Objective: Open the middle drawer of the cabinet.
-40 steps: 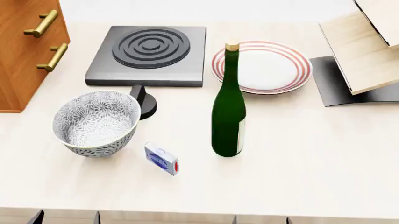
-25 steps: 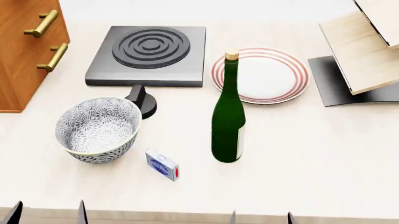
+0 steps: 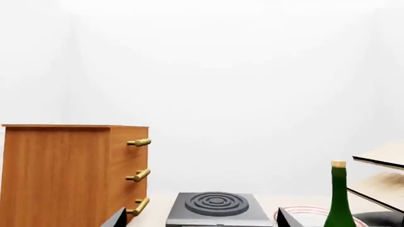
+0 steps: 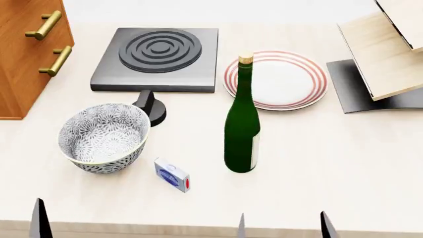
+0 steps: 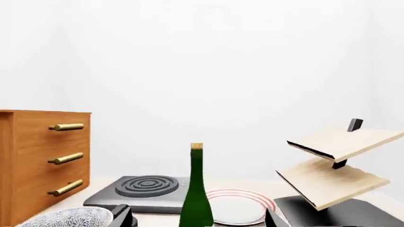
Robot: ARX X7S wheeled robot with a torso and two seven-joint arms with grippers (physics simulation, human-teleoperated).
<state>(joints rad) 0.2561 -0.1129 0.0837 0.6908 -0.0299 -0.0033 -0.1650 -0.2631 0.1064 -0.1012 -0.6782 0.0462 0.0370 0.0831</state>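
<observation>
The orange-brown cabinet (image 4: 23, 59) stands at the table's far left, its three brass bar handles facing the hotplate. The middle drawer (image 5: 38, 163) is flush with the two others, and its handle (image 3: 137, 176) also shows in the left wrist view. My left gripper (image 3: 200, 222) is open with nothing between its fingers. It sits low at the table's near edge, far from the cabinet, and only one of its fingers (image 4: 39, 223) shows in the head view. My right gripper (image 4: 283, 228) is also open and empty at the near edge, in front of the green bottle.
Between the grippers and the cabinet stand a patterned bowl (image 4: 102, 136), a black knob (image 4: 150, 106) and a grey hotplate (image 4: 158, 57). A green bottle (image 4: 242, 129), a small blue-white box (image 4: 172, 174), a red-rimmed plate (image 4: 276, 79) and a pale wooden rack (image 4: 390, 49) lie to the right.
The bowl, bottle, plate and box first shifted slightly lower in the head view. The right fingertips have risen and spread wider. The left fingertips have shifted, and only one of them shows now.
</observation>
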